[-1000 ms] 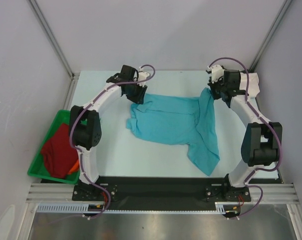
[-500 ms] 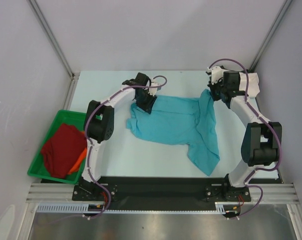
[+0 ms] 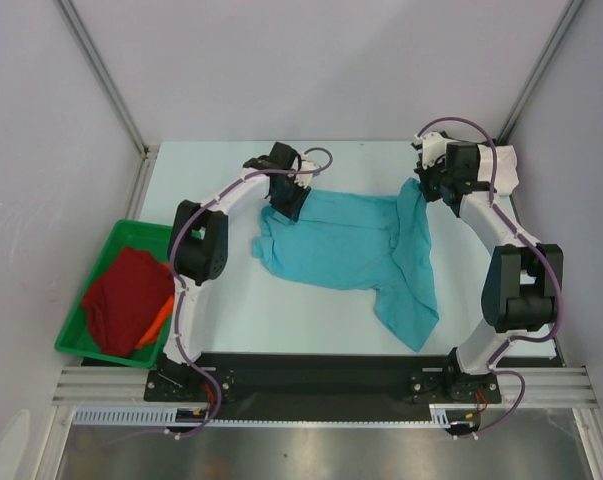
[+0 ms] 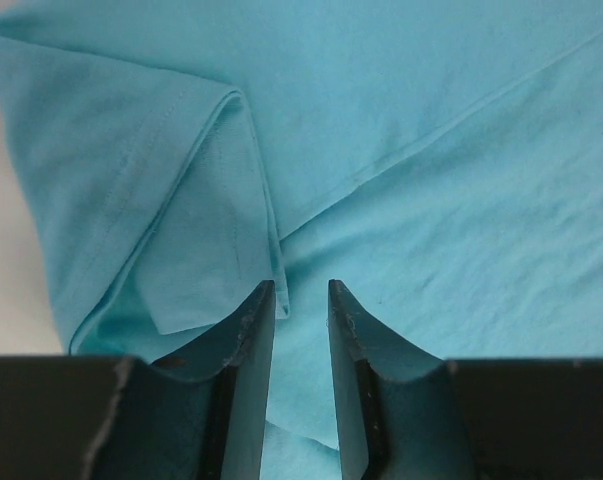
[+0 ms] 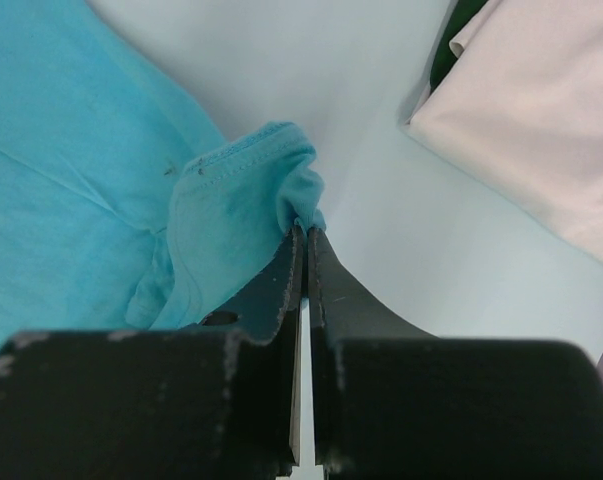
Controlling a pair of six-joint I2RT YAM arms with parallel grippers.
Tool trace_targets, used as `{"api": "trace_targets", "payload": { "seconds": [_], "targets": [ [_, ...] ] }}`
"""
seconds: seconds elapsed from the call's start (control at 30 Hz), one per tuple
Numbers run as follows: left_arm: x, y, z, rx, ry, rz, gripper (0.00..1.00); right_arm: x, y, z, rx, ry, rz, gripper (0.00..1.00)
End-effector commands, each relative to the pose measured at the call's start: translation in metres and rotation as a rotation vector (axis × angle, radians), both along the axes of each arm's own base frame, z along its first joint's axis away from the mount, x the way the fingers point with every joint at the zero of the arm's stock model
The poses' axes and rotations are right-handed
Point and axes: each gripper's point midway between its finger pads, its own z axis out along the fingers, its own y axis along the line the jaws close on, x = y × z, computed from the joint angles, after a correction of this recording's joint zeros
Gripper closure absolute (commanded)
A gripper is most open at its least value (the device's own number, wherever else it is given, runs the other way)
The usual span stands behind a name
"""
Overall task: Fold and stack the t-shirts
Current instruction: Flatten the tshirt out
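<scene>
Pale blue-white counter [image 3: 231, 300], matte, evenly lit, no hard shadows. Plain light-grey panel walls: back [image 3: 311, 70], left [image 3: 31, 200], right [image 3: 591, 200]. Aluminium frame posts run diagonally up the back corners, left [image 3: 103, 75] and right [image 3: 541, 70]. Black base plate [image 3: 321, 375] along the counter's near edge, white slotted cable duct [image 3: 311, 418] just below it, then brushed metal sheet [image 3: 321, 455].

Soft matt cloth turquoise t-shirt [image 3: 346, 245].

Orange shirt [image 3: 161, 318] mostly hidden under dark red shirt [image 3: 126, 295].
</scene>
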Motion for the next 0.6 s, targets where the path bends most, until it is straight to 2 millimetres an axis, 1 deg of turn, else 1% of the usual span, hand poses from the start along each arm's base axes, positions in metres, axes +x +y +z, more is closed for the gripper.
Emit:
{"api": "trace_targets", "payload": {
  "seconds": [0.0, 0.1, 0.23, 0.47, 0.57],
  "targets": [
    [0.018, -0.002, 0.022, -0.007, -0.082, 0.009, 0.67, 0.008, 0.002, 0.012, 0.023, -0.044, 0.002, 1.00],
    [0.020, 0.002, 0.012, 0.017, -0.077, 0.015, 0.67, 0.009, 0.003, 0.013, 0.021, -0.050, 0.004, 1.00],
    [0.024, 0.004, 0.004, 0.039, -0.081, 0.021, 0.68, 0.010, 0.003, 0.013, 0.019, -0.049, 0.004, 1.00],
    [0.028, 0.007, -0.003, 0.062, -0.084, 0.025, 0.68, 0.012, 0.003, 0.013, 0.018, -0.051, 0.003, 1.00],
    [0.029, 0.009, -0.004, 0.071, -0.085, 0.029, 0.73, 0.014, 0.004, 0.012, 0.019, -0.050, 0.005, 1.00]
  ]
}}
